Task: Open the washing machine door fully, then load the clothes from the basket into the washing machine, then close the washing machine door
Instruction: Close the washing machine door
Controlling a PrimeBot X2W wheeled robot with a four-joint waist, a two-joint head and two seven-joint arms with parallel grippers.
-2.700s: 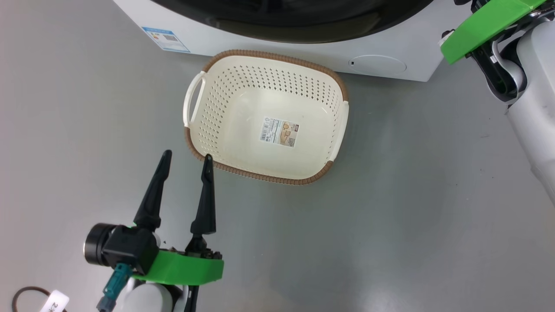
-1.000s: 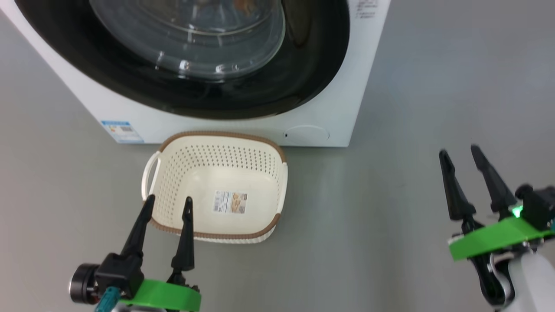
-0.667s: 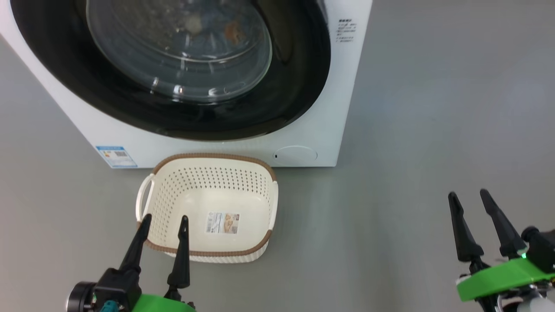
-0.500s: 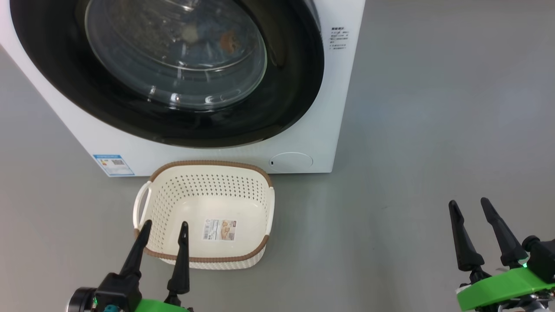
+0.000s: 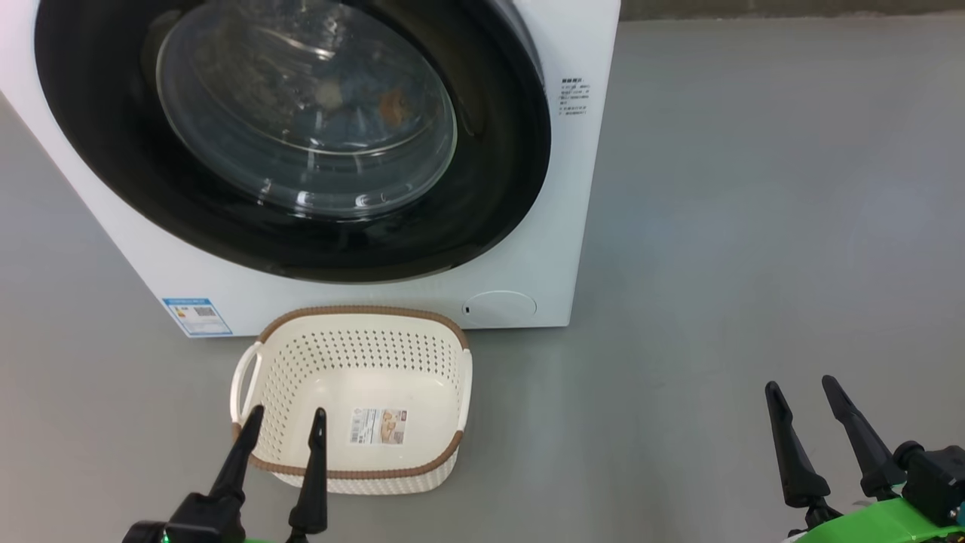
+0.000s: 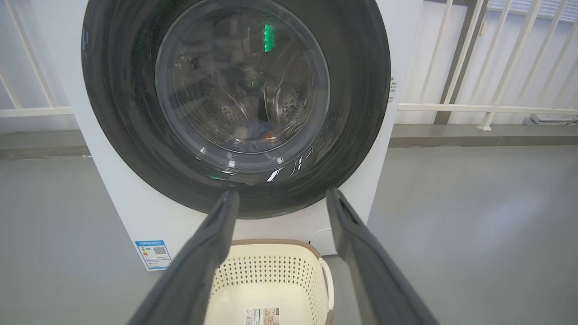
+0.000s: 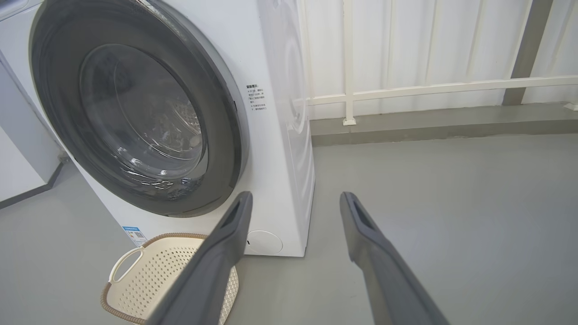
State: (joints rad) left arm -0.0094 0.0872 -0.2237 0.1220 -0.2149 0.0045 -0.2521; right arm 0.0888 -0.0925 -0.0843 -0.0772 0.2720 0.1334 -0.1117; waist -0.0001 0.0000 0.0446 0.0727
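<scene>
The washing machine door [image 5: 294, 128] sits flush against the washing machine [image 5: 558, 226]. The clothes [image 6: 257, 131] lie behind its glass in the drum, and the basket [image 5: 354, 362] stands bare on the floor just in front. Your left gripper [image 5: 289, 413] and right gripper [image 5: 801, 385] both have fingers spread and hold nothing. Judgement: loading is done. If you confirm the latch, press on the black rim, never the glass, and steer the left fingers clear of the basket's near edge.

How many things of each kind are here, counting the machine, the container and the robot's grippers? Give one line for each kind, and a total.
Washing machine: 1
Basket: 1
Grippers: 2 (left gripper, right gripper)
Total: 4
</scene>
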